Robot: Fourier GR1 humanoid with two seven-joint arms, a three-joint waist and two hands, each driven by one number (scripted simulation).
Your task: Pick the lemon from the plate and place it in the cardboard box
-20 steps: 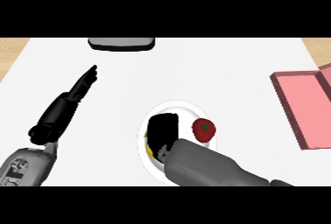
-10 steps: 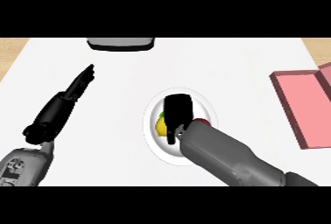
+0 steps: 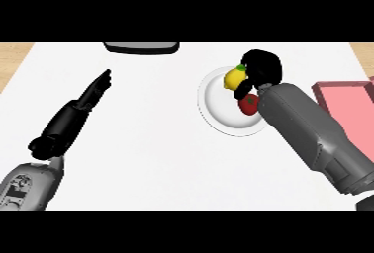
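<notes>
One lemon (image 3: 234, 79) lies aslant (green tip upper-right), clasped by the curled right hand (image 3: 264, 65).

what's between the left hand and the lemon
In the head view, only bare white counter, then the plate's left rim, lies between the left hand and the lemon.

- I am looking steeply down on a white counter (image 3: 168, 148), which is filling nearly the whole view.
- Light is falling evenly across its plain top.
- A tan wood-coloured strip (image 3: 15, 51) is showing beyond the far left corner, and another at the far right; I cannot tell whether it is floor.
- A dark grey object (image 3: 141, 47) with rounded corners is sitting at the far edge, partly cut off.
</notes>
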